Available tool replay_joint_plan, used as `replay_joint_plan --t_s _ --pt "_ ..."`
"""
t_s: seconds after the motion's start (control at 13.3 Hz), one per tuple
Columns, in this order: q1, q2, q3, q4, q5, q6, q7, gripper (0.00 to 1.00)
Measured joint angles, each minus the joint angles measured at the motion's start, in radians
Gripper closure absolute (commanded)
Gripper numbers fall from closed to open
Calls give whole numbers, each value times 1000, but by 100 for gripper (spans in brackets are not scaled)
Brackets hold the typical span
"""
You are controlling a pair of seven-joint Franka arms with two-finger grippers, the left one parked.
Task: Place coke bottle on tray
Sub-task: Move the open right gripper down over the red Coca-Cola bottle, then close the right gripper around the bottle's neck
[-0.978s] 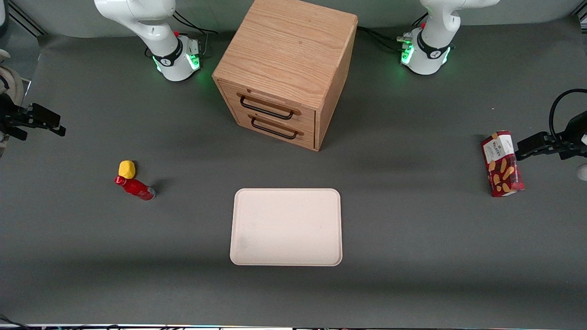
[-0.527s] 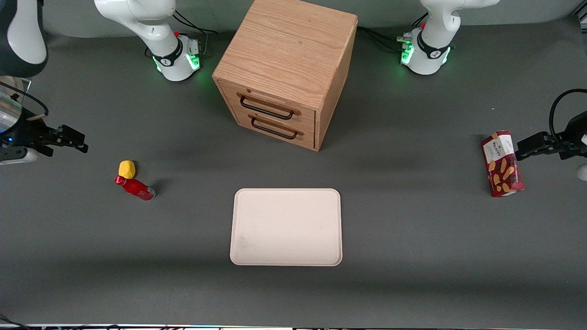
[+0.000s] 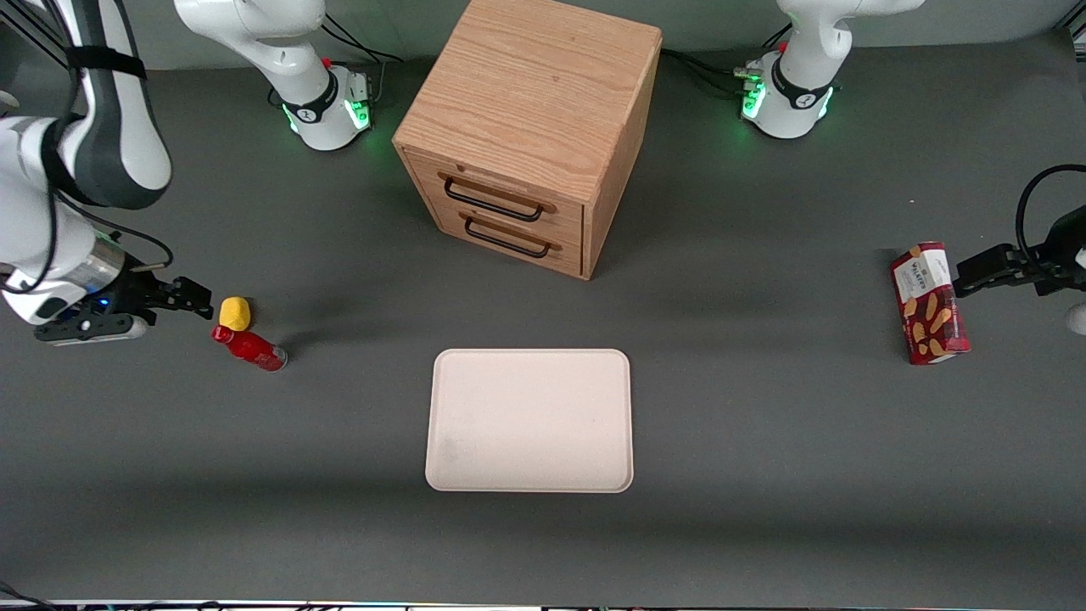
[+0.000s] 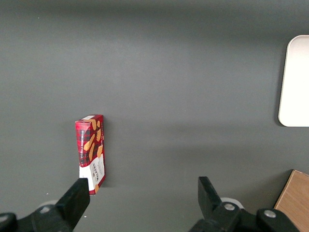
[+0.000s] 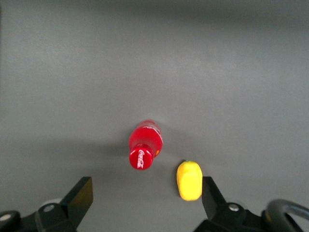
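The coke bottle (image 3: 249,347) looks like shiny red plastic. The tray (image 3: 529,420) is smooth and dull. The drawer cabinet (image 3: 528,127) is grainy wood. The bench (image 3: 764,407) is dull grey.

The open gripper (image 3: 197,299) is black, near the bench's working-arm end.

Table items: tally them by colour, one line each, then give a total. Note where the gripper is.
Red: 2, coke bottle, biscuit box
Yellow: 1, lump
Cream-pink: 1, tray
Wood: 1, drawer cabinet
Total: 5
The gripper hangs open beside the lump.
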Motion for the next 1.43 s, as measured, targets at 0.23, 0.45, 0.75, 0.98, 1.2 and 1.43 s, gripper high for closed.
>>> replay_joint_plan --t_s 0.23,0.45,0.75,0.98,1.2,1.43 --pt "0 14 0 -52 0 82 0 0" --pt "0 40 0 -61 0 133 -5 0" --pt "0 84 0 -62 64 174 -61 0" --pt "0 109 0 -63 81 197 -76 0" --pt "0 116 0 -62 81 205 -77 0" --pt "0 116 0 -62 82 202 -77 24"
